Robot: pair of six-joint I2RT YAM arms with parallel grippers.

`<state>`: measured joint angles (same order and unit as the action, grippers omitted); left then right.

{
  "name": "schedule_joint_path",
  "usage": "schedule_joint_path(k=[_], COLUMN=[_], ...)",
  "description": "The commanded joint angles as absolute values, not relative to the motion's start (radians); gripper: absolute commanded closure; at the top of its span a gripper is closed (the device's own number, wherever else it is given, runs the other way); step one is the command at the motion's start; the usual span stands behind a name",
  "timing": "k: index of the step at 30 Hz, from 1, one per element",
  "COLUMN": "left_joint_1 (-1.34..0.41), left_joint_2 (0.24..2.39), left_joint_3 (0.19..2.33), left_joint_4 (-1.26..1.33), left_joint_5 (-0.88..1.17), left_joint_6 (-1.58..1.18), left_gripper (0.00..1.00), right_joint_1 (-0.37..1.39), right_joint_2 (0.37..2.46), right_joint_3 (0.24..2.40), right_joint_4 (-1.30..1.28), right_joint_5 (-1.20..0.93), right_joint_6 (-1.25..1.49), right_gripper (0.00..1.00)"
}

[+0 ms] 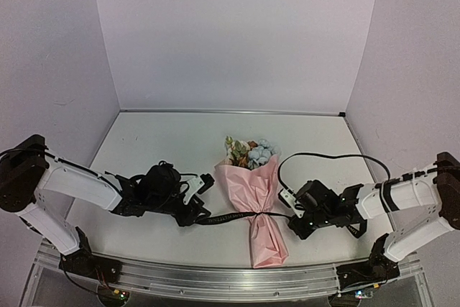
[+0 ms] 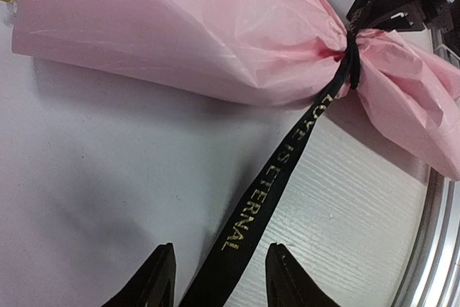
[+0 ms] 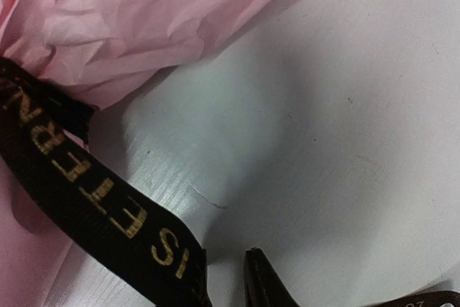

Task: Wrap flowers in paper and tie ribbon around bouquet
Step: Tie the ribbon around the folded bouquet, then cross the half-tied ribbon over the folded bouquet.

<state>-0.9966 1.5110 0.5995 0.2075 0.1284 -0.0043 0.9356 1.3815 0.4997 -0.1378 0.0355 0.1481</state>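
The bouquet (image 1: 251, 185) lies on the table between my arms, a cone of pink paper (image 2: 180, 26) with the flowers (image 1: 253, 153) showing at its far, wide end. The black ribbon (image 1: 230, 217) with gold lettering is cinched round the cone's narrow neck. Its left tail (image 2: 280, 170) runs loose between the parted fingers (image 2: 162, 278) of my left gripper (image 2: 219, 267), which is open just left of the bouquet (image 1: 201, 215). My right gripper (image 1: 291, 217) sits just right of the neck. Its jaws stand slightly apart (image 3: 226, 278), and the right tail (image 3: 72, 170) drapes over one finger, not pinched.
A metal rail (image 1: 215, 275) runs along the near table edge, close in front of the bouquet's narrow end (image 2: 431, 249). White walls close in the back and both sides. The right arm's black cable (image 1: 323, 156) loops above the table right of the flowers.
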Motion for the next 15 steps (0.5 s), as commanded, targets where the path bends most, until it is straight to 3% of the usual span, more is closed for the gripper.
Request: schedule_joint_path(k=[1,9,15], left_joint_1=[-0.997,-0.997,-0.988], left_joint_2=[1.474,1.571,1.613], left_joint_3=[0.623,0.709,0.789], left_joint_4=[0.11,0.021,-0.085], left_joint_5=[0.12,0.176,0.168], left_joint_6=[0.054,0.237,0.348], left_gripper=[0.54,0.53,0.5], right_joint_1=[0.934,0.934,0.934], right_joint_2=[1.341,1.239,1.146], right_joint_3=[0.548,0.547,0.516], right_joint_4=[-0.189,-0.226,-0.252], right_joint_5=[0.051,0.098,0.121], right_joint_6=[0.144,0.091,0.065], right_gripper=[0.72,0.38,0.32])
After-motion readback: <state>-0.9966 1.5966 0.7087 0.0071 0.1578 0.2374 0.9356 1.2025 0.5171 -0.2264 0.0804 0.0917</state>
